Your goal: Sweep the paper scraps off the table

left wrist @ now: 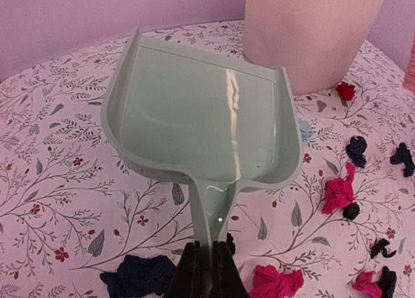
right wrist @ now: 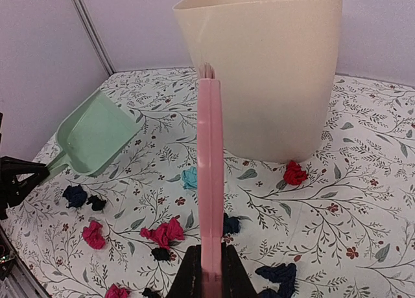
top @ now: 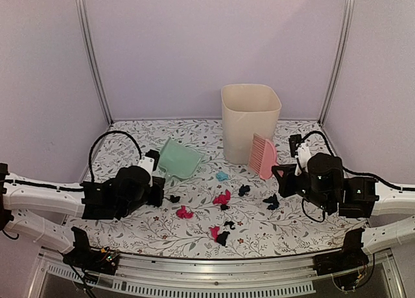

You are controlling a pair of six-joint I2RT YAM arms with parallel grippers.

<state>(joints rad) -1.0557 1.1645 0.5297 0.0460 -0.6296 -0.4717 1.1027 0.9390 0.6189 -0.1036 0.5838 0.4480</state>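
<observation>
the table (top: 123,154) is hemmed on three sides by lilac walls (top: 162,45), with two slim metal posts (top: 91,52) rising at the back corners and a metal rail (top: 214,270) running along the near edge. the left gripper (left wrist: 209,262) is clamped on the handle of the mint-green dustpan (top: 179,159), whose open mouth faces away toward the cream bin (top: 251,120); whether the pan's lip touches the surface cannot be told. the right gripper (right wrist: 209,265) is closed on the pink brush (top: 262,155), held upright and edge-on, just beside the bin's front right side. the paper scraps (top: 222,198) lie scattered in the middle band between the two arms, in front of the bin: pink, navy and black wads, a teal one nearer the bin, and a red one at the bin's base in the right wrist view. the nearest wads sit close to the rail. bare cloth shows behind the dustpan at the back left and along the far edge either side of the bin. the surface is flat white, printed with grey vines and small red flowers.
</observation>
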